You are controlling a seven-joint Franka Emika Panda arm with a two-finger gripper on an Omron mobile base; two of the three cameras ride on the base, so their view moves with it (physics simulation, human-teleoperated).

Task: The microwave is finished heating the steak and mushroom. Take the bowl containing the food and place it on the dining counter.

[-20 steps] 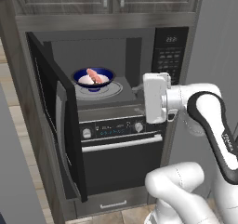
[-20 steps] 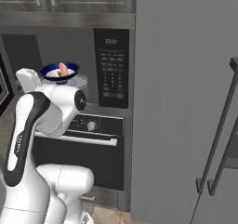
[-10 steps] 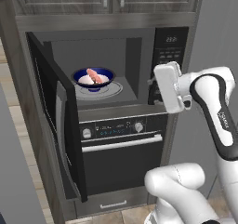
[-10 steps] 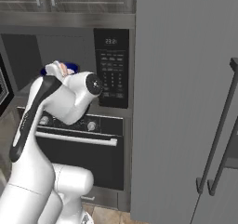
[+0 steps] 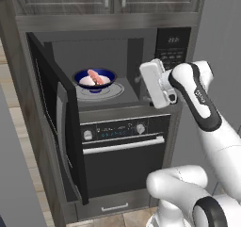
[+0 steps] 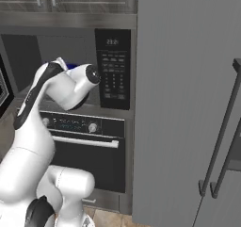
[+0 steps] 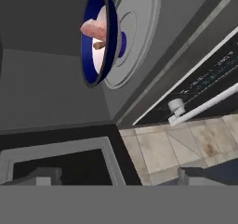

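Tall grey fridge (image 6: 188, 103) at far right, two long vertical handles near its edge. Beside it a dark wood cabinet column (image 5: 108, 0) holding the microwave (image 5: 101, 66) above and a black oven (image 5: 124, 150) with knobs and a horizontal silver bar below. Microwave door (image 5: 56, 127) swung fully open to the left, hanging down past the oven front; cavity mouth wide and unobstructed, grey walls bare on all sides. Keypad panel (image 6: 113, 68) to the right of the cavity, digits lit on its small display but too small to read; rows of buttons below, labels illegible. White arm (image 5: 202, 108) bent up from lower right, wrist level with the cavity's right edge. End effector (image 5: 141, 82) just outside the opening at its right front corner, well apart from the bowl and roughly level with it; fingers hidden behind the hand, so cannot tell whether spread or closed. Round glass turntable (image 5: 113, 92) on the cavity floor. Bowl (image 5: 95, 78) centred on the turntable, blue outside, white inside, touching nothing else; free space around it to the cavity walls. In the hand view, rolled sideways, bowl (image 7: 97, 39) seen edge-on ahead and above, tiled floor (image 7: 172, 144) lower right. Pink steak (image 5: 94, 76) lying across the bowl's inside. Small brown mushroom (image 7: 99, 45) just beside the meat.
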